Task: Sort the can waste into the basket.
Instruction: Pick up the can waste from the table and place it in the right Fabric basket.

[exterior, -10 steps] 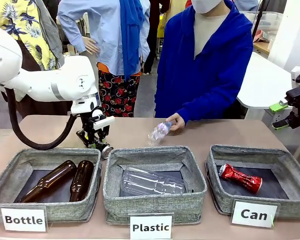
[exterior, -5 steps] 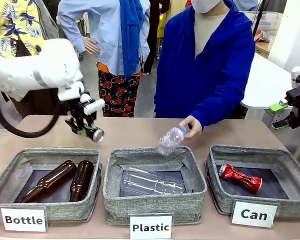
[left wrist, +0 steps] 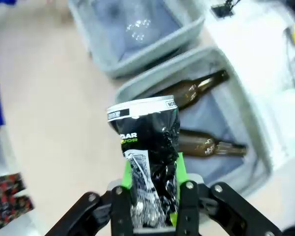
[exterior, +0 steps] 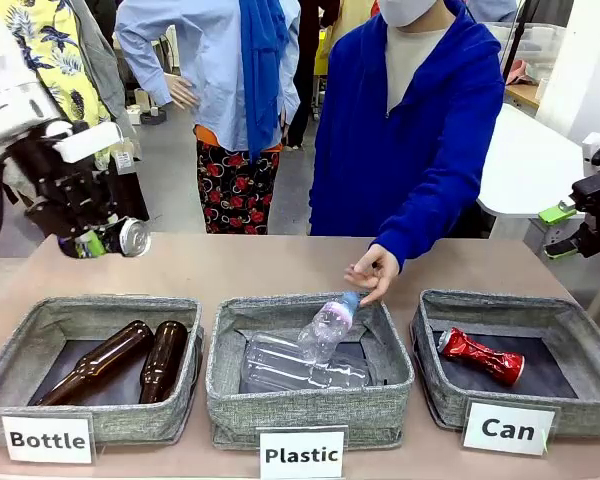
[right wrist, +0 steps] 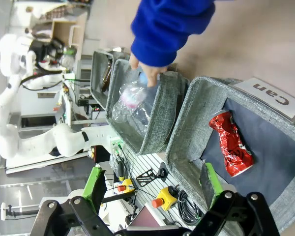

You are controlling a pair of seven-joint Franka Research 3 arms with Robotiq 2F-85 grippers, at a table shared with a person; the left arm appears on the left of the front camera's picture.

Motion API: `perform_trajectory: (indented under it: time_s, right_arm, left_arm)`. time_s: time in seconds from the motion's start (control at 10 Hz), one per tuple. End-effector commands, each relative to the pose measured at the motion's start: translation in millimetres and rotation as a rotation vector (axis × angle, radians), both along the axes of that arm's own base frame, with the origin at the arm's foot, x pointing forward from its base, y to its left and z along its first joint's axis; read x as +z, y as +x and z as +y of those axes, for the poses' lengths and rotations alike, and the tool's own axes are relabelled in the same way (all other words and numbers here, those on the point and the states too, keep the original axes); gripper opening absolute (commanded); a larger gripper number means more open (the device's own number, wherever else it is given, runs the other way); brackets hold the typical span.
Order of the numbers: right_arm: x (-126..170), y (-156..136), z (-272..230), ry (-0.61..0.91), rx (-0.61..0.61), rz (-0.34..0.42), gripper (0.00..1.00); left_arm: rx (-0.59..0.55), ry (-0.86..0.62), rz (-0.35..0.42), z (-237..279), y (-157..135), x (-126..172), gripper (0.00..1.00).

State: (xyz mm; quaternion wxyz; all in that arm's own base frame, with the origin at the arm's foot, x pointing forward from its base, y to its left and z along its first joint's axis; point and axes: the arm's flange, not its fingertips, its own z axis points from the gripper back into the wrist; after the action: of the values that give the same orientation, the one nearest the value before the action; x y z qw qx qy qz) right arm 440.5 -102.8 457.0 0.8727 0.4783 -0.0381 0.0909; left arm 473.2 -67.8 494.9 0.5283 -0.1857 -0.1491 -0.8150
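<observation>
**A:** While the left gripper [left wrist: 154, 216] pinches the black can [left wrist: 150, 162] between its green pads, where does it hang?

**B:** High over the table's left end, behind the "Bottle" basket [exterior: 90, 365]. In the front view the left gripper [exterior: 98, 238] sits at the picture's left edge with the black can [exterior: 128, 237] poking out to the right, silver end showing. 0.5 s ago it was lower and nearer the middle, just behind that basket's far rim; 1 s ago it was down at the tabletop.

**A:** Which way does the can run?

**B:** In the left wrist view its long axis follows the fingers, straight out from the jaws, with the crushed lower half clamped and the printed end farthest from the wrist. In the front view it lies roughly level, pointing toward the middle of the table.

**A:** And the other one?

**B:** The red can [exterior: 480, 356] lies in the "Can" basket [exterior: 570, 330], slanting from far left to near right, unmoved across all 3 frames.

**A:** The right gripper?

**B:** The right gripper [right wrist: 152, 187] is spread wide, holding nothing; in the front view it [exterior: 570, 228] waits at the right edge, as before.

**A:** The person?

**B:** Their hand [exterior: 373, 272] now tips a clear plastic bottle [exterior: 325, 328] into the "Plastic" basket [exterior: 310, 400]; 0.5 s ago it was above the far rim.
</observation>
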Motion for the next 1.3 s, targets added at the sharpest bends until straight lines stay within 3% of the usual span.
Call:
perform_trajectory:
  time_s: [0.0,0.2,0.3,0.7,0.8,0.9,1.2]
  right_arm:
    - [3,-1,-1,-0.002,0.014,-0.016,1.0]
    - [3,-1,-1,-0.002,0.014,-0.016,1.0]
    - [3,-1,-1,-0.002,0.014,-0.016,1.0]
    - [3,-1,-1,-0.002,0.014,-0.016,1.0]
    - [0,0,0,0.0,0.0,0.0,1.0]
    - [14,-4,-8,-0.042,-0.011,-0.038,1.0]
    - [27,-27,-52,-0.143,0.011,-0.091,1.0]
  left_arm:
    - [0.068,-0.027,-0.034,-25,-51,-19,0.0]
    - [0.143,0.053,-0.022,-41,-76,-35,0.0]
    - [0.047,-0.014,0.006,-21,-53,-15,0.0]
    - [0.047,-0.014,0.006,-21,-53,-15,0.0]
    - [0.075,-0.014,0.0,-23,-56,-19,0.37]
    - [0.083,-0.069,0.004,-63,-45,-12,0.37]
    - [0.092,-0.158,0.06,-194,-50,34,0.37]
